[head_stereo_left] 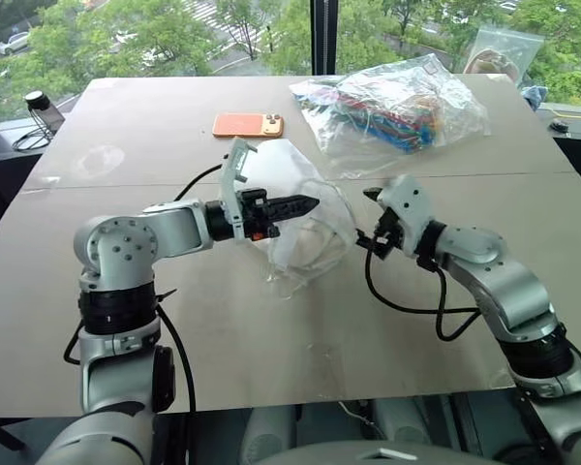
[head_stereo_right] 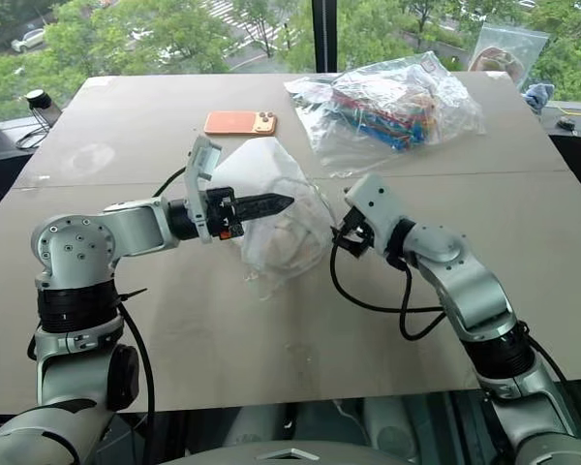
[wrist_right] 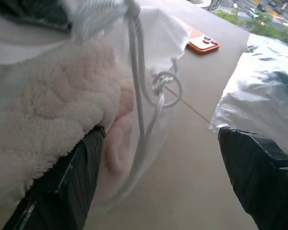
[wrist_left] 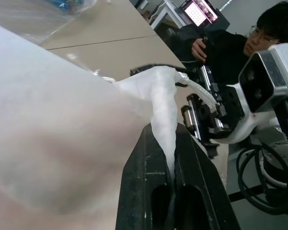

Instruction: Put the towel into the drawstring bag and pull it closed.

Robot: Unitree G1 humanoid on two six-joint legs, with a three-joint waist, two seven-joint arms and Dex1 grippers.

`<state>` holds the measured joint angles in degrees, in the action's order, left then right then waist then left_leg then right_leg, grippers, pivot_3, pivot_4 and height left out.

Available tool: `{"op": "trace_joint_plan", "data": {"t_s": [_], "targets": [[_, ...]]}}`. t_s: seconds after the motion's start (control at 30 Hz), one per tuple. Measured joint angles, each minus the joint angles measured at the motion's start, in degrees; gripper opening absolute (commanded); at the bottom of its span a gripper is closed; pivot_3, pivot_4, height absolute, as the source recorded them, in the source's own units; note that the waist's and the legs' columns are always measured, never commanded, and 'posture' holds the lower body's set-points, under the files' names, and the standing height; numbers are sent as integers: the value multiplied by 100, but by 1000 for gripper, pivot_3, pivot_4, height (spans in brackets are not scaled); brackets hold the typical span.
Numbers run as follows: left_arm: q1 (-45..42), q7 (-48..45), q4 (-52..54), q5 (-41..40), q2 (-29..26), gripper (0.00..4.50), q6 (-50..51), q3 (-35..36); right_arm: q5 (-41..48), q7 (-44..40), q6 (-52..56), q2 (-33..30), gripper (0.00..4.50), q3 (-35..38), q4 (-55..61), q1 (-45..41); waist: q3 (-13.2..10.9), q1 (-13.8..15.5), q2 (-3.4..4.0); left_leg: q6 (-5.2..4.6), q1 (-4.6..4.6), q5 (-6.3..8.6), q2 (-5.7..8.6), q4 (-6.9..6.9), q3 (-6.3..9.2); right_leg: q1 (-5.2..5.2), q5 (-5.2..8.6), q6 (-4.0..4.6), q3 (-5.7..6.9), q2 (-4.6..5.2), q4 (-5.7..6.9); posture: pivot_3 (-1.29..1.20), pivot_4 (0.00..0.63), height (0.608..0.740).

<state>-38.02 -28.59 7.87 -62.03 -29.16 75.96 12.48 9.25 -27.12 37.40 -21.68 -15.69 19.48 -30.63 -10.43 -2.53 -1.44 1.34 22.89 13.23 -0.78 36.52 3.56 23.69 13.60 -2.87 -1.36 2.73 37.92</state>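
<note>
The drawstring bag (head_stereo_left: 295, 194), thin and translucent white, hangs lifted over the middle of the table. My left gripper (head_stereo_left: 310, 203) is shut on a pinch of its fabric near the mouth (wrist_left: 163, 120). Through the film the cream, fluffy towel (wrist_right: 38, 124) shows inside the bag. The white cord (wrist_right: 139, 96) hangs down the bag's side with a knotted loop. My right gripper (head_stereo_left: 366, 218) is open just right of the bag, its fingers (wrist_right: 81, 167) on either side of the cord and the bag's edge, gripping nothing.
An orange phone (head_stereo_left: 248, 125) lies behind the bag. A clear plastic bag of colourful items (head_stereo_left: 397, 107) sits at the back right, another clear packet (head_stereo_left: 499, 48) beyond it. A dark device (head_stereo_left: 41, 111) stands off the table's left corner. A person (wrist_left: 240, 43) is off to my right.
</note>
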Motion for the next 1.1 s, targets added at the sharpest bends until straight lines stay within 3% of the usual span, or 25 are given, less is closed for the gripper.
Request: {"op": "trace_joint_plan", "data": {"t_s": [0.13,0.33,0.47,0.6,0.8,0.93,1.1], "targets": [[-3,-50,177,2,72,0,-28,-207,-396,397,202,515,4034,-399,-171,-211,0,24,0,2,6,-1,-2,-4,4,1,1,3,4,0,-5,0,150,740],[236,-132,606,530,-76,0,-392,-784,-110,680,1045,908,4034,221,-196,-57,0,63,0,1,11,-1,10,-1,-2,1,0,1,1,13,-14,0,150,740],[583,-162,678,1265,-181,0,-724,-1588,-177,629,1145,637,4034,226,-179,-51,0,49,0,0,6,0,9,-5,2,1,1,2,3,9,-8,0,150,740],[816,-165,351,1963,-190,0,-1202,-1998,-411,388,1103,-227,4034,82,111,50,0,49,0,-1,6,0,10,-4,-1,0,1,1,1,10,-9,0,150,740],[846,-271,20,2115,27,0,-1564,-1837,-260,-591,1096,-1535,4034,60,823,620,1,50,1,-1,5,0,9,-1,1,-2,2,0,4,10,-8,0,150,740],[650,-442,-116,1440,213,0,-1365,-974,556,-1042,1194,-1381,4034,697,1169,1085,-2,23,-4,-2,8,0,1,3,6,-2,2,0,8,2,-4,0,150,740],[131,-897,-109,926,-350,0,-991,-433,1031,-964,1168,-1149,4034,1143,1381,1087,-1,10,-3,-2,1,0,5,5,-2,-7,2,-2,0,4,-4,0,150,740]]}}
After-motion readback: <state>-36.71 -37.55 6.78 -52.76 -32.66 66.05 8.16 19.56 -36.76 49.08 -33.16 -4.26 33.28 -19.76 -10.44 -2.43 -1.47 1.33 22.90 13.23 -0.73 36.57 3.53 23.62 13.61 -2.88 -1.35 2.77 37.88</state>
